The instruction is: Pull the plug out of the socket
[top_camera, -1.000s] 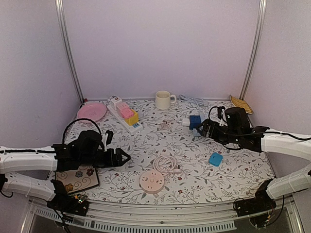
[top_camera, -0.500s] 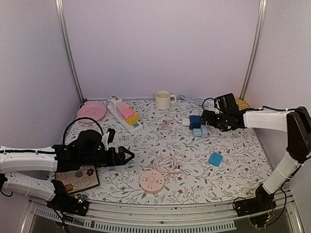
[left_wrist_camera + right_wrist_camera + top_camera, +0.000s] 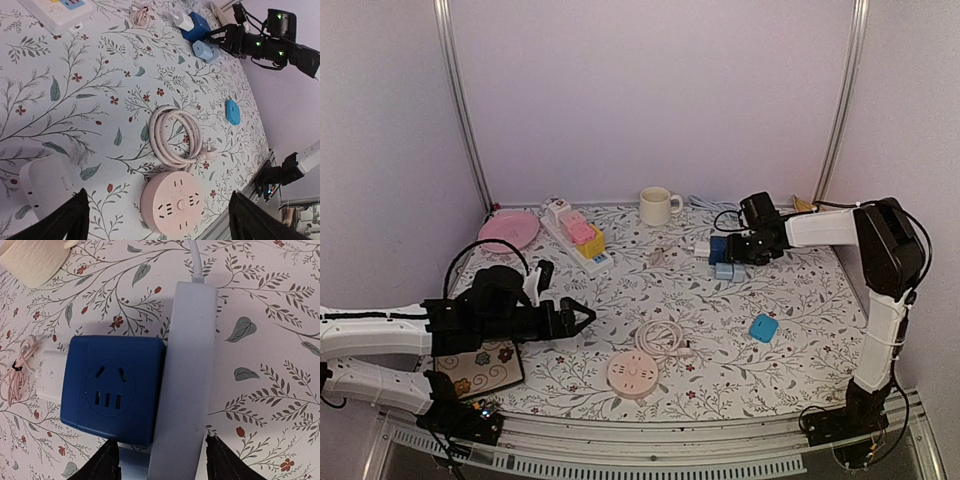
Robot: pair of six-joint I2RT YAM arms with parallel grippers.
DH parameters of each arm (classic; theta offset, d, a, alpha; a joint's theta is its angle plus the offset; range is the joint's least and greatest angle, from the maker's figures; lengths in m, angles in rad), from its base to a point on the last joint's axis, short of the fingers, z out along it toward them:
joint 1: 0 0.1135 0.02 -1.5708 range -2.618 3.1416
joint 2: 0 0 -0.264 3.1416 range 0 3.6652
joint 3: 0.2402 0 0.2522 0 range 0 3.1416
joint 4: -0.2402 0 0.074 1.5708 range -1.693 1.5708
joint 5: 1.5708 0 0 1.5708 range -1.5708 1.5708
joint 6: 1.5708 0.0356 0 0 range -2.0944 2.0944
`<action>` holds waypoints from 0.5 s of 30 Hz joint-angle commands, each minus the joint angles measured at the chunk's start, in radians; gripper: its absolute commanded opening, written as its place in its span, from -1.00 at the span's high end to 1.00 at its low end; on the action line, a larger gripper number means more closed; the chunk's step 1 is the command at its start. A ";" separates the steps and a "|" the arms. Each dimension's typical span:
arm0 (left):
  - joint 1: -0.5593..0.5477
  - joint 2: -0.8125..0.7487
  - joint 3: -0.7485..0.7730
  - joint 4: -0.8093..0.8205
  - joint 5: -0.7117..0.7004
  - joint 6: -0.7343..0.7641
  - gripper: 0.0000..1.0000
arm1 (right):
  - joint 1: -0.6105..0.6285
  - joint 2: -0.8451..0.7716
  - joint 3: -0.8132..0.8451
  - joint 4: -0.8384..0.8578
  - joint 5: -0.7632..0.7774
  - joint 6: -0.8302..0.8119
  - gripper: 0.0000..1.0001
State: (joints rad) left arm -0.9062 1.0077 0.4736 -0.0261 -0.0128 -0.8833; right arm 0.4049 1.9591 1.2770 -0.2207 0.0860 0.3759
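Floral-print tablecloth (image 3: 800,300), pale walls behind. The dark-blue cube socket (image 3: 112,390) sits upper right of centre in the top view w/ a white plug (image 3: 49,375) seated in its left face, so the task isn't done yet. A pale-blue bar-shaped strip (image 3: 189,370) lies flush along the cube's right side, its white cord leaving by the top of the wrist frame. The right gripper (image 3: 162,460) straddles that bar and the cube's lower corner, jaws apart w/ one finger on each side; can't tell if they bite. It's prob. there to pin the socket side, b/c the plug needs something to pull against. The right arm rises tall at the right edge, forearm reaching level to the left. The left gripper (image 3: 165,222) is spread wide and holds nothing. It sits low at lower left, aimed over the round pink power strip (image 3: 172,202) and coiled pinkish cable (image 3: 175,132) — well apart from the plug.
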 commanded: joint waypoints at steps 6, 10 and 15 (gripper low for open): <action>-0.014 -0.004 -0.024 0.039 -0.001 -0.009 -0.94 | -0.004 0.067 0.040 -0.040 0.008 -0.011 0.15; -0.013 -0.003 -0.033 0.052 0.003 -0.016 -0.94 | -0.004 0.047 0.008 -0.036 -0.026 0.003 0.47; -0.013 0.008 -0.056 0.103 0.024 -0.041 -0.94 | -0.003 -0.057 -0.132 0.043 -0.133 0.041 0.71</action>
State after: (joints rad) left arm -0.9073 1.0077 0.4435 0.0158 -0.0078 -0.9009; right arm 0.4026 1.9842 1.2530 -0.2054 0.0574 0.3885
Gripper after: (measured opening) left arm 0.971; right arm 0.294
